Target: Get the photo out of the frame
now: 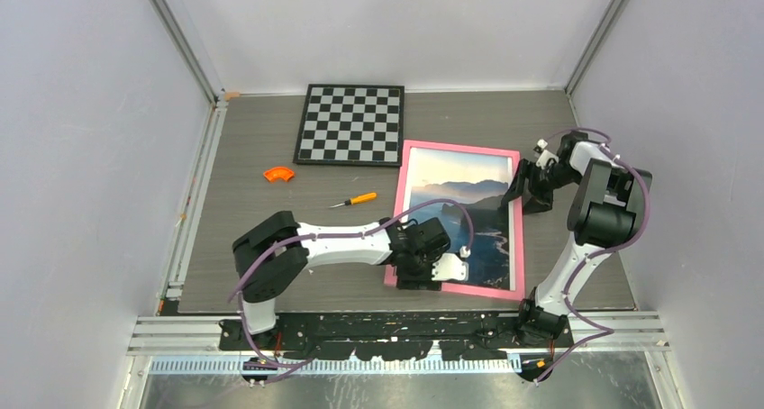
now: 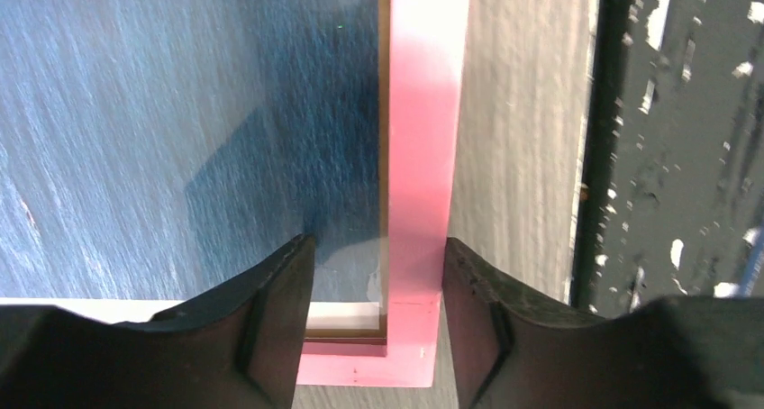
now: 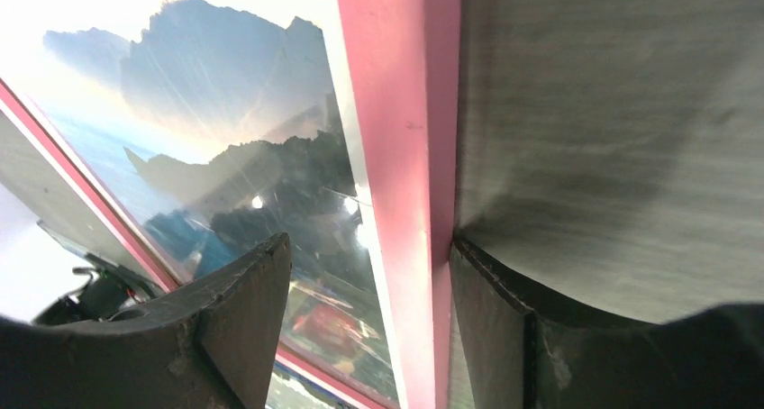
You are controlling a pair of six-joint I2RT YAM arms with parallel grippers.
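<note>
Pink frame [image 1: 459, 146] lying face up on the grey table [image 1: 222, 273], the photo [image 1: 468, 188] still inside it.
The chessboard [image 1: 350, 123] lies just beyond its far left corner. The left gripper [image 2: 378, 256] straddles the near corner's pink rail and the right gripper [image 3: 369, 256] straddles the right rail (both with jaws apart, not clamped). An orange-handled screwdriver [image 1: 356, 199] and a small orange curved piece [image 1: 278, 174] lie to the left.

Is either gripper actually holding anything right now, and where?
Nothing gripped yet: left gripper straddles the frame at its near-left corner, right gripper straddles its right border; a gap shows inside both jaws.
</note>
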